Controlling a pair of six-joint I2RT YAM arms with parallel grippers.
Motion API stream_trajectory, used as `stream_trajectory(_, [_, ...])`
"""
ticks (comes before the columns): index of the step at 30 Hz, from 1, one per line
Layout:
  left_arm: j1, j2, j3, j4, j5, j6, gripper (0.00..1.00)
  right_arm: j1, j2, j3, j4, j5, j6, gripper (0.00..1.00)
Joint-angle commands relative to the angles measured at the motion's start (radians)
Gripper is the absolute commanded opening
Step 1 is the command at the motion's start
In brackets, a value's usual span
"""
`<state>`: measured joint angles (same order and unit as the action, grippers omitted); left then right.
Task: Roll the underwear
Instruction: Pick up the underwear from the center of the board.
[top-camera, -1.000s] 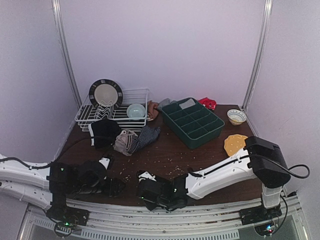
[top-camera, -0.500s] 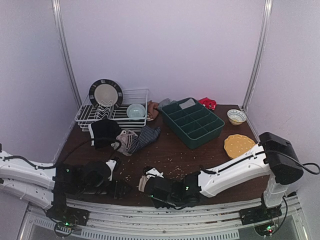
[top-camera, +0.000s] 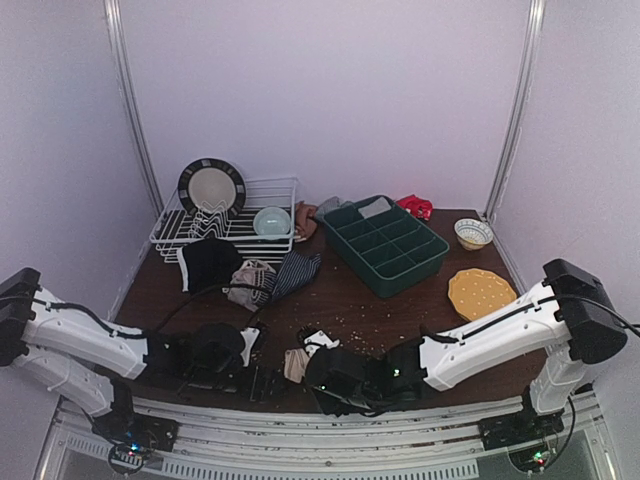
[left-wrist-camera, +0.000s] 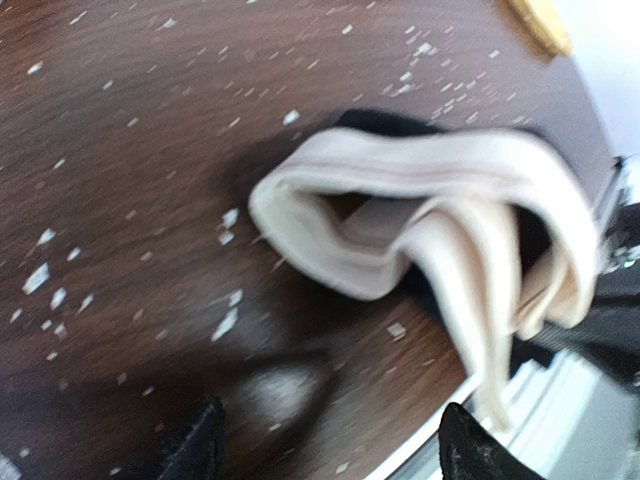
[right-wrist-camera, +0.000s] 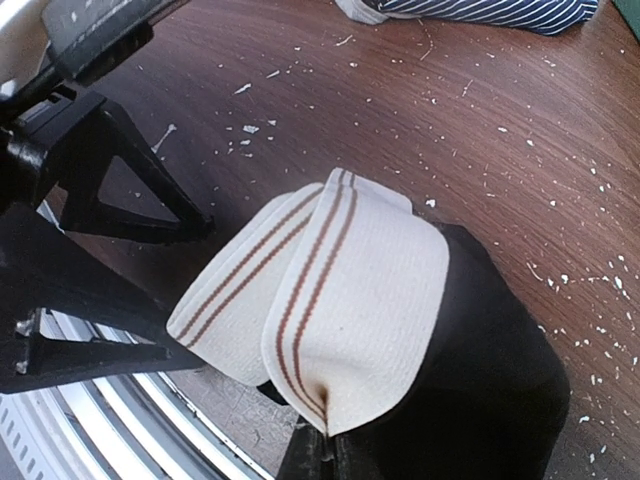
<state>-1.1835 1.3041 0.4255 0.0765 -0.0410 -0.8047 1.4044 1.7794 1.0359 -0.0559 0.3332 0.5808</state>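
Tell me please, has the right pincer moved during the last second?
Yes. The right pincer, shut on the underwear, shifted to the right along the near table edge, toward the green tray's side.

The left wrist view is blurred: the beige-and-black underwear shows only as soft folds, its black part mostly hidden under the beige band, and just the two tips of the left gripper clear the bottom edge. A yellow plate is clipped at the top. In the right wrist view the right gripper, pinching the band, lies almost wholly below the frame, and the striped underwear is cut by the top edge. From above, the red thing behind the tray is too small to name.
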Motion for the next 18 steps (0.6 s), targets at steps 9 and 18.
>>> stream_trajectory(9, [0.025,-0.002,-0.024,0.271,0.103,-0.081,0.66,0.002,-0.009,-0.013,-0.008,0.023,0.0,0.0])
stream_trajectory(18, [0.03,0.009,-0.034,0.308,0.122,-0.118,0.68,0.002,-0.008,-0.016,-0.014,0.035,0.006,0.0])
